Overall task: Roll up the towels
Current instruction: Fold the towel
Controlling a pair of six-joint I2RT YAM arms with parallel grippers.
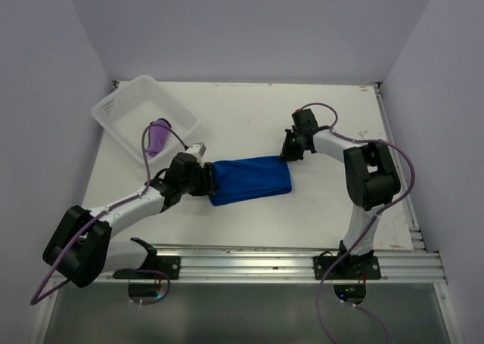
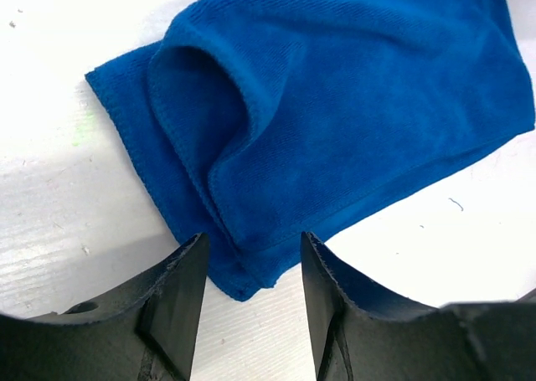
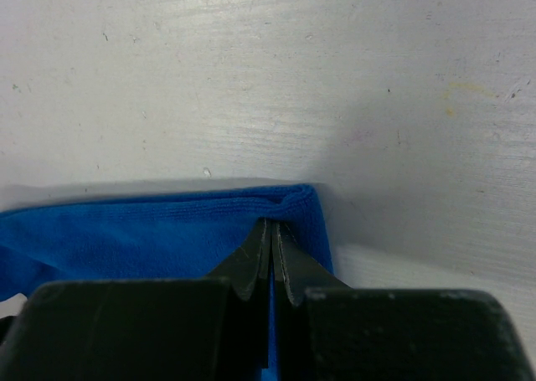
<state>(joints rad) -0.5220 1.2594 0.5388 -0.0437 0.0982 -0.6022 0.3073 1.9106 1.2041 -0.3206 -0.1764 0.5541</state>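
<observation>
My left gripper (image 2: 251,240) stands spread at the nine-o'clock corner of the royal blue microfibre towel (image 2: 352,105), not yet rolled, my right gripper (image 3: 272,227) pinching its three-o'clock end; the purple microfibre towel (image 1: 157,137) looks already rolled in the white plastic basket (image 1: 123,102) at ten o'clock.

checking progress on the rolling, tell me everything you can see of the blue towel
The blue towel is a royal blue, soft, finely napped cloth with a stitched hem, folded into a long band lying flat on the white table, not rolled. At its left end the top layer bulges up in a loose loop. That end's edge lies between the fingers of the open left gripper. At the right end the right gripper is shut on a puckered corner. No tag shows.
</observation>
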